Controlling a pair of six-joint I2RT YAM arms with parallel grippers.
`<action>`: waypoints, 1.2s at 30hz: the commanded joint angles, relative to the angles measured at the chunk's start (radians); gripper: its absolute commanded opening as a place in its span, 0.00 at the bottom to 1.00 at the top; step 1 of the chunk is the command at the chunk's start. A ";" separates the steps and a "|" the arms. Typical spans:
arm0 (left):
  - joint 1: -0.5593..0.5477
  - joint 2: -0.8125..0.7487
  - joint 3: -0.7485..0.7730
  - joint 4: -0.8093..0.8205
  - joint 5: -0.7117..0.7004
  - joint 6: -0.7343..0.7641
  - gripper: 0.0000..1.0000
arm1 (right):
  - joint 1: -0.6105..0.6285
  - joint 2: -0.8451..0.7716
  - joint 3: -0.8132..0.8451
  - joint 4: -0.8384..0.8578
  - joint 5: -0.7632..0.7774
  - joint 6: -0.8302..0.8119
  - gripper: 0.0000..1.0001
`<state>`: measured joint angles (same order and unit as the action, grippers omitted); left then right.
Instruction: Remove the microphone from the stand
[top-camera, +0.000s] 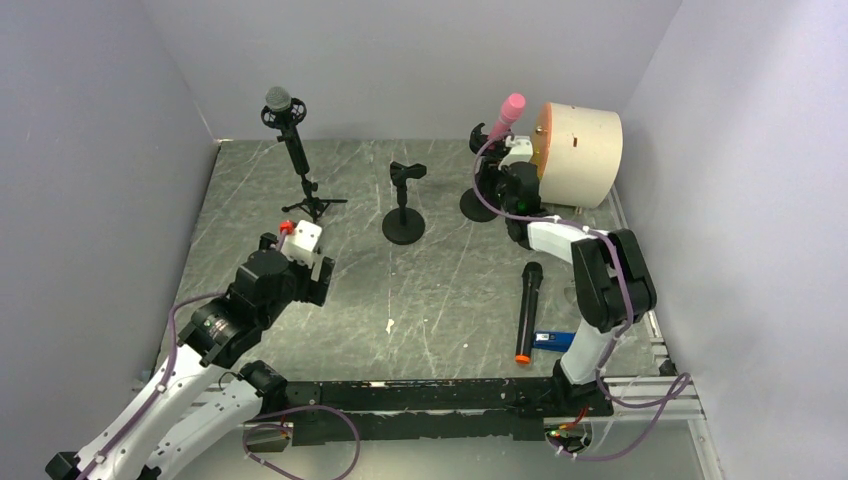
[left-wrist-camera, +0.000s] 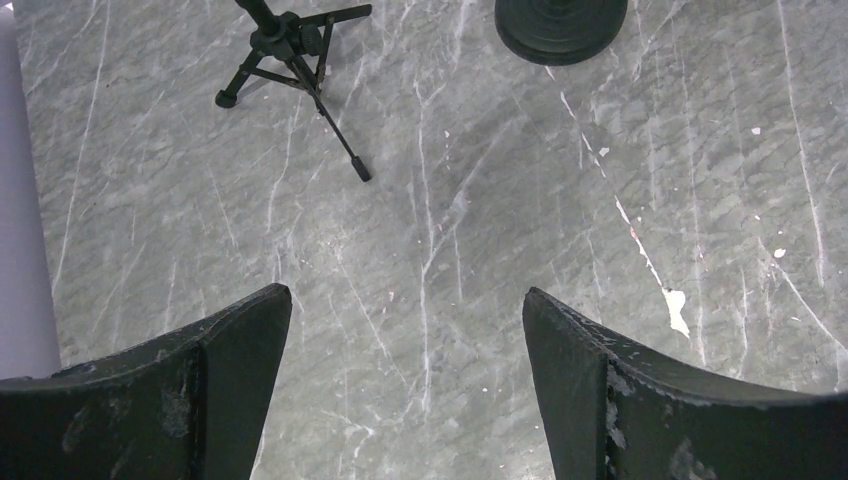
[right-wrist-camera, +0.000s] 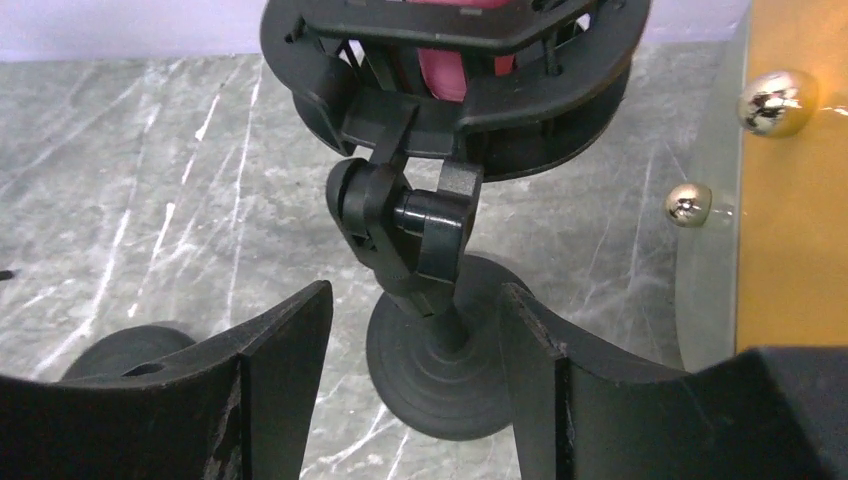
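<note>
A pink microphone (top-camera: 508, 113) sits in a black shock-mount stand (top-camera: 478, 203) at the back right. In the right wrist view its pink body (right-wrist-camera: 450, 70) shows inside the mount ring (right-wrist-camera: 330, 80), above the swivel joint (right-wrist-camera: 405, 225) and the round base (right-wrist-camera: 440, 385). My right gripper (right-wrist-camera: 415, 310) is open, its jaws on either side of the stand's post below the joint, touching nothing; in the top view it (top-camera: 500, 186) is at the stand. My left gripper (top-camera: 321, 277) is open and empty over the bare table (left-wrist-camera: 407, 310).
A grey-headed microphone (top-camera: 278, 99) stands on a tripod (top-camera: 312, 203) at the back left. An empty round-base stand (top-camera: 403, 207) is at mid table. A black microphone (top-camera: 527, 310) and a blue item (top-camera: 553, 340) lie near the right arm. A cream drum (top-camera: 582, 153) stands beside the pink microphone.
</note>
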<state>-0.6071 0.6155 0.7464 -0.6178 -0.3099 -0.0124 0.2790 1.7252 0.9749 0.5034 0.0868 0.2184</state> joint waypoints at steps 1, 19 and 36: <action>0.004 -0.016 0.032 0.007 -0.013 -0.012 0.90 | -0.004 0.064 0.046 0.133 -0.021 -0.081 0.62; 0.005 0.024 0.041 -0.002 -0.005 -0.006 0.89 | -0.004 0.082 0.044 0.181 -0.083 -0.143 0.30; 0.004 0.046 0.048 -0.013 0.000 -0.006 0.88 | -0.004 0.114 0.078 0.183 -0.111 -0.092 0.24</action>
<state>-0.6056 0.6601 0.7467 -0.6193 -0.3122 -0.0116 0.2756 1.8832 1.0828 0.5972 0.0170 0.1028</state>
